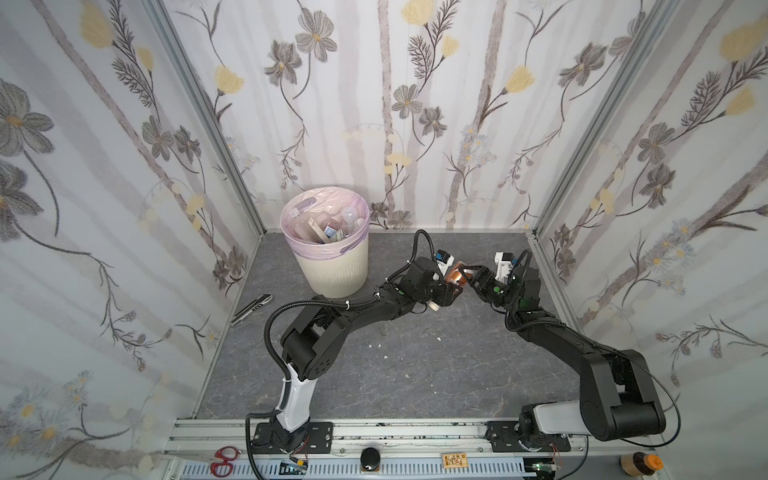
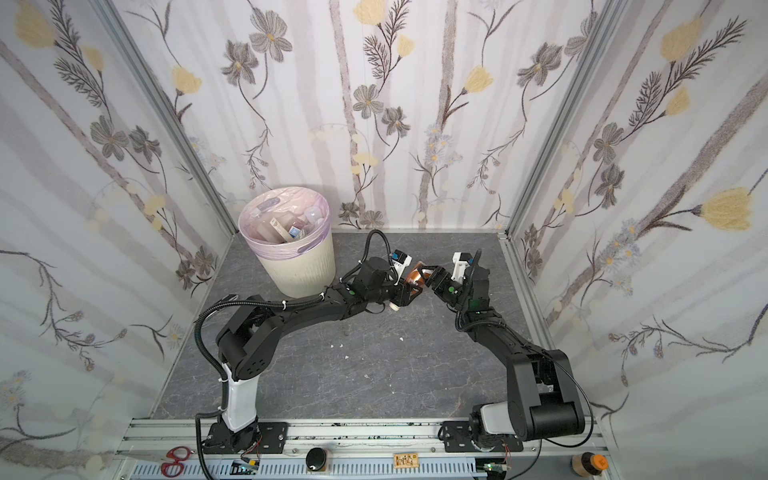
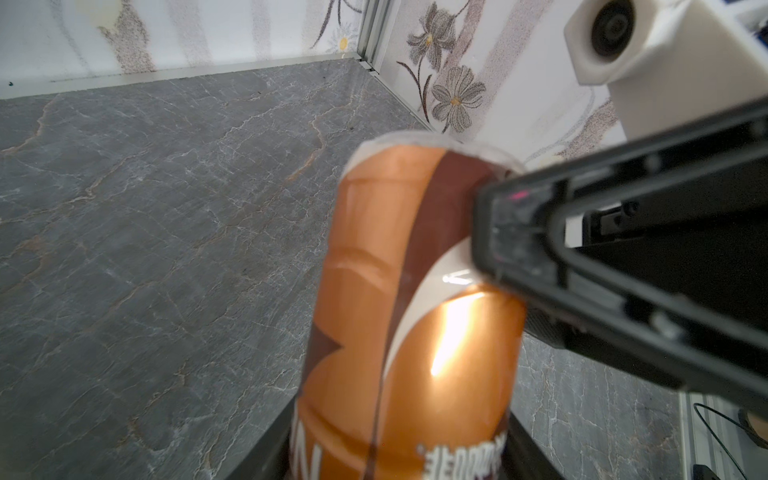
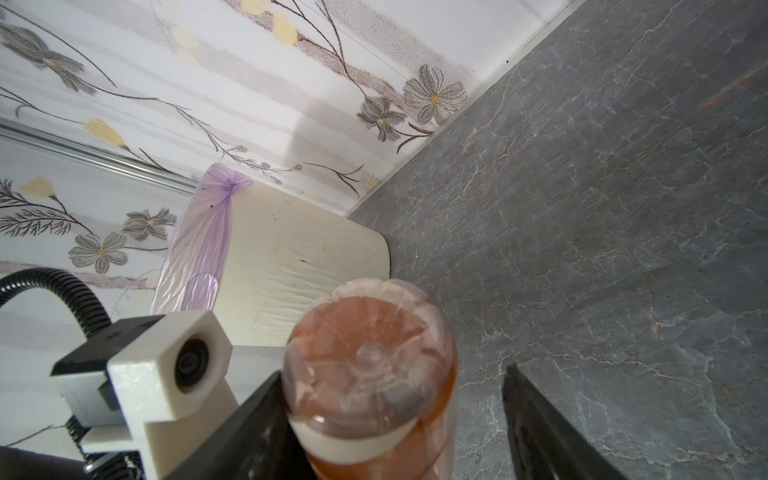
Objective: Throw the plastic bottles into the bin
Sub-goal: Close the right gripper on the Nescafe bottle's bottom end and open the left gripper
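Right now both arms meet over the right rear part of the grey marbled bench (image 1: 395, 374), with a brown bottle (image 1: 455, 275) held between them. It wears a copper-and-brown label. The left gripper (image 1: 446, 293) is clamped on the bottle towards its cap end, and from that arm's wrist camera the bottle (image 3: 407, 311) runs straight out from between the fingers. The right gripper (image 4: 392, 374) straddles the other end, the clear dimpled base. One of its fingers (image 4: 266, 415) lies against the bottle's side, while the opposite one stands off with bench showing in the gap, so this gripper is spread rather than clenched. The bin (image 1: 336, 270), cream with a pale lilac bag folded over its rim, stands near the back-left corner, well apart from the held bottle. Other bottles (image 1: 332, 228) lie heaped inside it.
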Controlling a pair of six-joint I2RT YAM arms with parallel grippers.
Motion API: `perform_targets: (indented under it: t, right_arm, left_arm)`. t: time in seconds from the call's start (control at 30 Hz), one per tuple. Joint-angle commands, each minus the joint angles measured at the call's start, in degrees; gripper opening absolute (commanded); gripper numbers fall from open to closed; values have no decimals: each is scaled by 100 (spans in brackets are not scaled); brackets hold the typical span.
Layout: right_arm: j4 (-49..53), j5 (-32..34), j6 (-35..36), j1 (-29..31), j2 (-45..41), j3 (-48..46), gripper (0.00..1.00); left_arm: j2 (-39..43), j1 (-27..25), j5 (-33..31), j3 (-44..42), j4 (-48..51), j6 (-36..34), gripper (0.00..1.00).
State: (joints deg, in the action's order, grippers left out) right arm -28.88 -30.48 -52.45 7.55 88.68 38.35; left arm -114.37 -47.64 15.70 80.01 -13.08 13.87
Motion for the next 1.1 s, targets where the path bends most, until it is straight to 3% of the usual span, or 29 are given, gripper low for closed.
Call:
perform_targets:
  t: [0.0,0.27,0.53,0.77,1.07]
  right_arm:
    - [-312,9,-81,9,59,100,77]
    - [-398,-10,-117,21,120,151,67]
    - [-468,-51,-135,18,120,164,49]
    - [-471,-45,-150,18,74,136,43]
    - [-397,65,-86,18,-26,76,41]
  left_arm:
    - [64,-36,89,41,-168,-33,57]
    - [16,-85,173,165,-124,-6,58]
    - [55,-140,145,167,-63,5,59]
    - [99,-176,67,112,-54,33,62]
    - [129,-183,-45,112,7,-32,78]
